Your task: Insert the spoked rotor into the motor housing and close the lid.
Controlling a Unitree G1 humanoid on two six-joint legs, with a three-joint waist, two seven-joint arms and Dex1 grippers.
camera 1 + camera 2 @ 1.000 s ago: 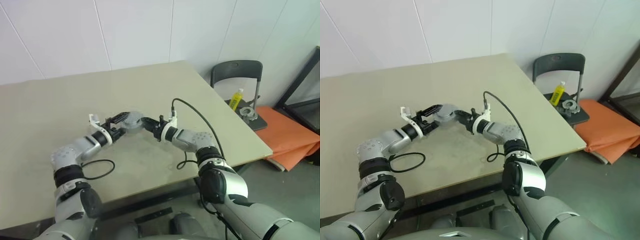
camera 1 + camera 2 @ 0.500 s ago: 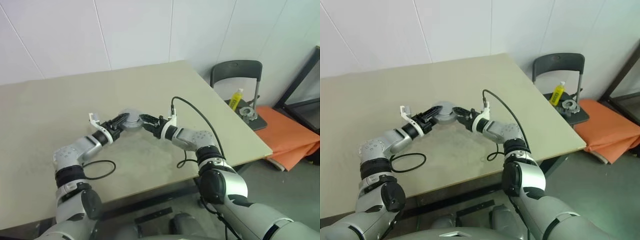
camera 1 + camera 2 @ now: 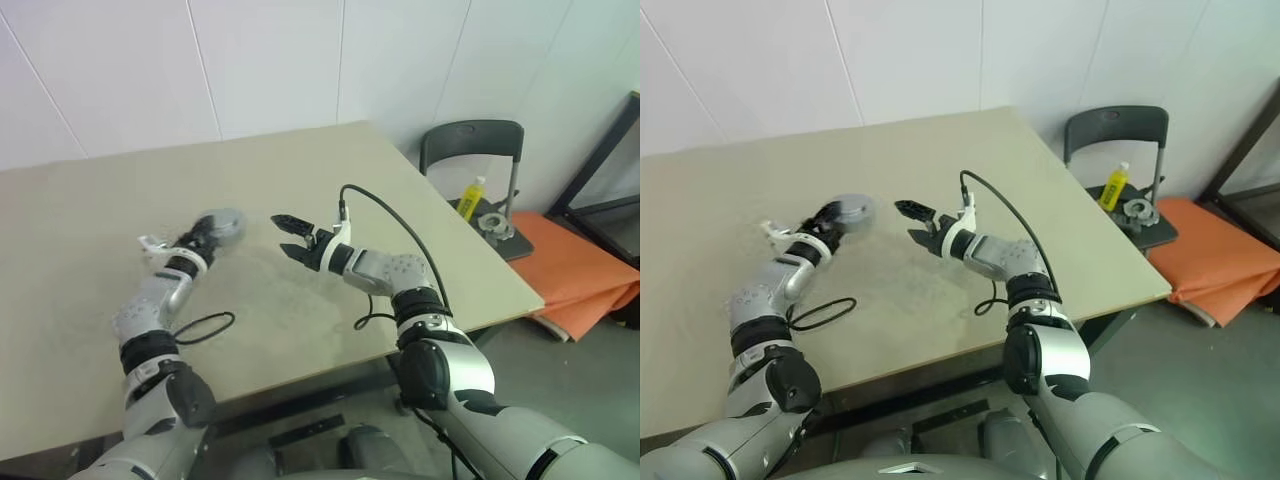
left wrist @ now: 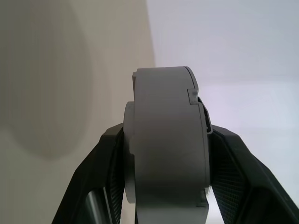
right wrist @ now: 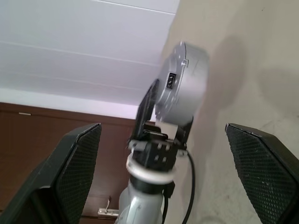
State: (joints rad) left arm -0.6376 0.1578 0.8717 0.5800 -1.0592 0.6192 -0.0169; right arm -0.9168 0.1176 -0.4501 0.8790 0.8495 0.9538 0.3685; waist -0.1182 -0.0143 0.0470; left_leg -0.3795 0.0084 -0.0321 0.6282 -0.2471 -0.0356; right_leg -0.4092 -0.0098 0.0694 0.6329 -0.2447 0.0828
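**Holding the closed case clear of the bench**

Gripping the motor housing [image 3: 222, 226] in the left tool [image 3: 205, 236], above the far-left part of the bench [image 3: 400, 190] and off its surface, to judge by the soft shadow beneath. Clamps the round grey case across its thickness, as seen from the left wrist: one black finger [image 4: 105, 158] on each flat face, rim edge-on to that camera, the case's axis running straight from pad to pad. Shows a seam and a small step near the rim on one side, read here as the lid [image 4: 198, 140] already seated. Cannot tell whether the spoked rotor sits inside; no copper windings and no loose wheel visible anywhere on the bench.

Spreads the right tool [image 3: 285, 235] wide and empty, fingers [image 5: 74, 163] far apart, pointing toward the robot's left and roughly level. Faces the case from well apart, with bare bench between. Looks across, from the right wrist, at one round silver face of the case [image 5: 180, 81] with a small dark rectangular mark on it.

Puts the case to the left of the right tool and wholly in the left arm's keeping, so any setting-down falls to the left arm alone. Calls, by that reading, for keeping a flat face downward before letting go, lest the case land on its rim and roll. Leaves a chair [image 3: 472, 140] with a yellow bottle [image 3: 472, 197] beyond the bench's right edge, out of play.
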